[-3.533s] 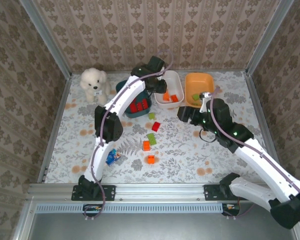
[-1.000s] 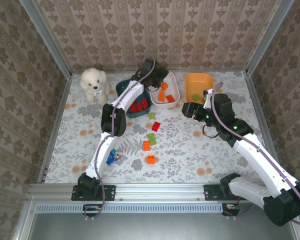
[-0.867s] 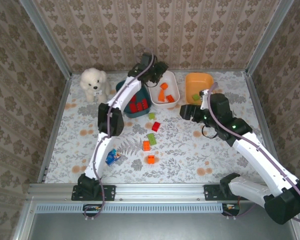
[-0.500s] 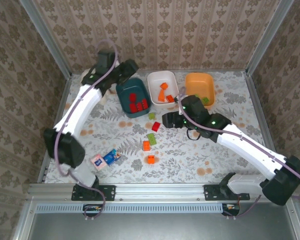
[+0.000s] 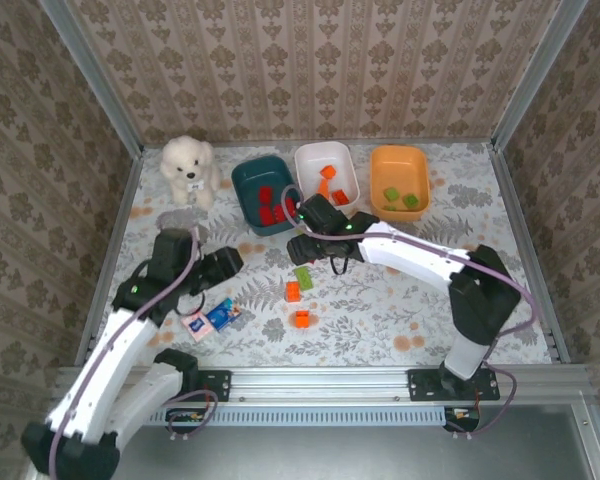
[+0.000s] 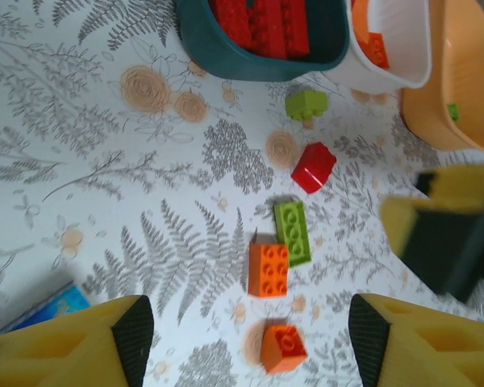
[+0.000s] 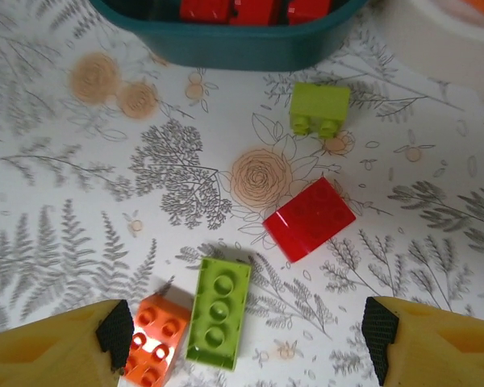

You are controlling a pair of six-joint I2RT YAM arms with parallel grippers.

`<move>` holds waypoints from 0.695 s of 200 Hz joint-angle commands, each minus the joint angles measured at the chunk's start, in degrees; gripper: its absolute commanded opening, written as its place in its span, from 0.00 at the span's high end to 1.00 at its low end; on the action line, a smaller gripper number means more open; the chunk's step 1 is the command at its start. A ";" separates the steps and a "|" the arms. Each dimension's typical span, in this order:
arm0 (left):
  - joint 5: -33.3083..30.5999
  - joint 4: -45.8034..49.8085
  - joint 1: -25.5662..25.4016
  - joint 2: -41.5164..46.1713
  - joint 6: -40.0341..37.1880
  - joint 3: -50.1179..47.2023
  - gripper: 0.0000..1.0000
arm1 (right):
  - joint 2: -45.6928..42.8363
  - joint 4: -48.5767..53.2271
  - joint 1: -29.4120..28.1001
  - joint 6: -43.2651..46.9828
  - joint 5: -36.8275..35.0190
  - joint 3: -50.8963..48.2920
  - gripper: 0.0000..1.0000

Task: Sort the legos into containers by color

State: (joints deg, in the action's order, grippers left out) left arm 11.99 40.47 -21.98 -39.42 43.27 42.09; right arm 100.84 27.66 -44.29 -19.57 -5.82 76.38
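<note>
Loose legos lie mid-table: a long green one (image 5: 303, 277), an orange one (image 5: 293, 291) and another orange one (image 5: 301, 319). In the right wrist view a red brick (image 7: 309, 219), a small green brick (image 7: 319, 108), the long green brick (image 7: 219, 313) and an orange brick (image 7: 153, 343) lie below my open right gripper (image 7: 247, 339), which hovers over them (image 5: 305, 245). My left gripper (image 5: 223, 262) is open and empty, left of the bricks; the lower orange brick (image 6: 283, 347) only appears between its fingers (image 6: 250, 339) in the left wrist view. The teal container (image 5: 263, 190) holds red bricks, the white one (image 5: 327, 175) orange, the orange one (image 5: 398, 180) green.
A white plush dog (image 5: 188, 170) sits at the back left. A blue-and-pink packet (image 5: 212, 319) lies near the left arm. Patterned walls close the table on three sides. The right arm's link stretches across the table's right half.
The left arm has pulled back from the white container to the near left of the table. The right arm has swung left from the orange container to above the loose bricks.
</note>
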 commanded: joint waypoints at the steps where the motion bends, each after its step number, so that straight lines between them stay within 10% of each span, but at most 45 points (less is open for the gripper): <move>1: -1.12 5.64 -0.35 8.77 -0.43 -2.78 0.28 | 5.00 -2.11 1.34 2.54 -0.95 3.11 0.22; 139: -1.70 14.80 -0.30 13.97 1.05 1.16 0.27 | 24.68 -1.72 5.97 4.09 0.47 19.33 0.31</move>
State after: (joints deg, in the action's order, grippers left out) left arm 11.09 53.01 -22.11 -25.54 43.75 41.69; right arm 123.13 25.45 -38.50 -16.56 -5.74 92.49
